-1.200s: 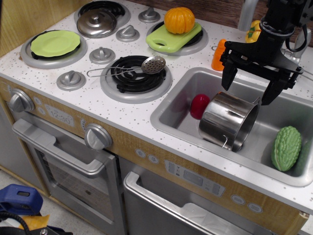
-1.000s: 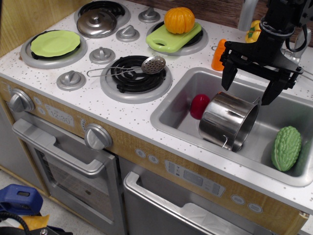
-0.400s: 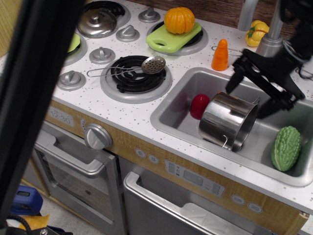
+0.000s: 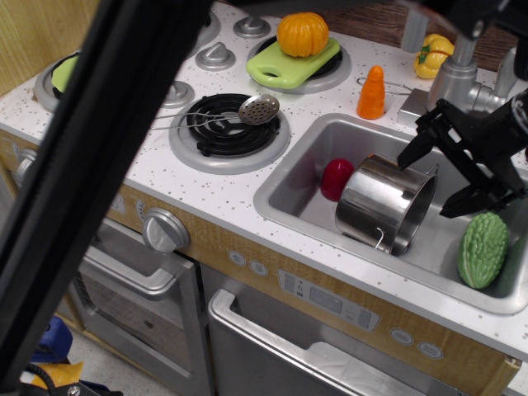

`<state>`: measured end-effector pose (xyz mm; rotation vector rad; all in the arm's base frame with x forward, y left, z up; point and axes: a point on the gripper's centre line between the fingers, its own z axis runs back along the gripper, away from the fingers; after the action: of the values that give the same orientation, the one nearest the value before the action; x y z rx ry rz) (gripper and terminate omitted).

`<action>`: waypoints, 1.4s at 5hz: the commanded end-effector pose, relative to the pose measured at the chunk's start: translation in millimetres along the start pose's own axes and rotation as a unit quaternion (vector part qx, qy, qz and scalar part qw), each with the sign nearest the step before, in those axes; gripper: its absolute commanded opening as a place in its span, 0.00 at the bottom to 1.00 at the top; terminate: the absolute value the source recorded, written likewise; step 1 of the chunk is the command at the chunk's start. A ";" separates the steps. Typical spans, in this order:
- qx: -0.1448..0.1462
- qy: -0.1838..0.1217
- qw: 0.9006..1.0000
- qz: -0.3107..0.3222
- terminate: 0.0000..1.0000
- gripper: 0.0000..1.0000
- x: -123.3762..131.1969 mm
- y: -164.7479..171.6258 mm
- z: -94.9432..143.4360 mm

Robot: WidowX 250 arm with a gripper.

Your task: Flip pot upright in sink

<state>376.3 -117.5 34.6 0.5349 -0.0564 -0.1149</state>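
Observation:
The shiny steel pot [image 4: 384,202] lies on its side in the grey sink [image 4: 289,186], its mouth facing right and toward the front. My black gripper [image 4: 429,183] hangs just right of the pot's rim, tilted, its fingers spread wide and holding nothing. One fingertip [image 4: 407,158] is near the pot's upper rim, the other [image 4: 452,210] is lower, close to the green gourd. The gripper does not touch the pot.
A red toy [image 4: 336,178] lies left of the pot and a green bitter gourd [image 4: 483,248] at the sink's right end. An orange carrot [image 4: 372,92] and the faucet [image 4: 456,74] stand behind the sink. A dark arm link [image 4: 91,165] crosses the left of the view.
The gripper moved right and down from above the pot to beside its rim, and tilted. A dark arm link swung in and now covers much of the stove side. The pot has not moved.

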 end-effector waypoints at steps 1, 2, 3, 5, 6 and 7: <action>0.024 -0.038 0.999 -0.002 0.00 1.00 7.0 11.0 7.7; 0.035 -0.052 0.998 -0.011 0.00 1.00 8.8 15.7 -0.6; 0.048 -0.063 0.997 -0.016 0.00 1.00 9.4 15.8 -12.0; 0.052 -0.084 0.995 -0.019 0.00 1.00 2.6 21.6 -37.8; 0.045 -0.089 0.995 -0.020 0.00 0.00 3.6 26.5 -43.2; 0.034 -0.077 0.996 -0.013 0.00 0.00 5.7 28.5 -34.1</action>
<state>382.9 -72.0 7.0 0.5915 -0.1271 -0.1416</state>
